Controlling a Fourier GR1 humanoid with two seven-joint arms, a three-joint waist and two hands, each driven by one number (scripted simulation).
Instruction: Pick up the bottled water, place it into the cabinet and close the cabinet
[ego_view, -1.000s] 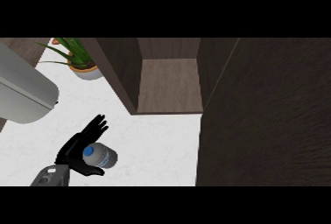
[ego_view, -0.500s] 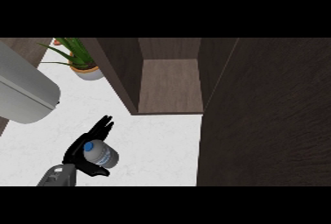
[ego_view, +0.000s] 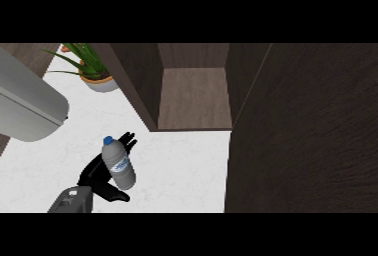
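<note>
White tabletop (ego_view: 177, 165) below, left hand (ego_view: 100, 175) is open against the bottled water (ego_view: 119, 162); keep it upright toward the open cabinet (ego_view: 193, 97).

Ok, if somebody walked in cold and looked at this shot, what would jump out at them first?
Probably the bottled water with its blue cap, against the open left hand low at the left over the white counter. Next comes the dark wood cabinet at top centre, open, its shelf bare, with its door filling the right side. A potted plant stands at the upper left.
</note>
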